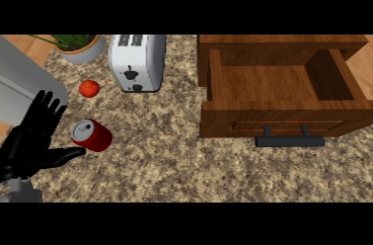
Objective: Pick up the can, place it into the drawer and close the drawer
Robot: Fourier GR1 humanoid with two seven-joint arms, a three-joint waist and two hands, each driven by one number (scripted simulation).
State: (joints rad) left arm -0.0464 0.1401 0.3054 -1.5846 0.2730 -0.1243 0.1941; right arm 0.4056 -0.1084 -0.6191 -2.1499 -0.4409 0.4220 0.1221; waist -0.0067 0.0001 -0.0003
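With its fingers straight and spread, the left hand waits beside the red can, thumb tip just below it. Can stands upright on the counter, well apart from the open drawer.

A black robot hand shows at the left side, the left one. Its fingers are straight and point up, and its thumb sticks out toward a red can. The can stands upright on the speckled table, just beside the thumb. A small red tomato sits above the can. Next to it stands a silver toaster. A plant pot with green leaves is in the top left corner. On the right, a brown wooden drawer is open, with a dark handle in front.
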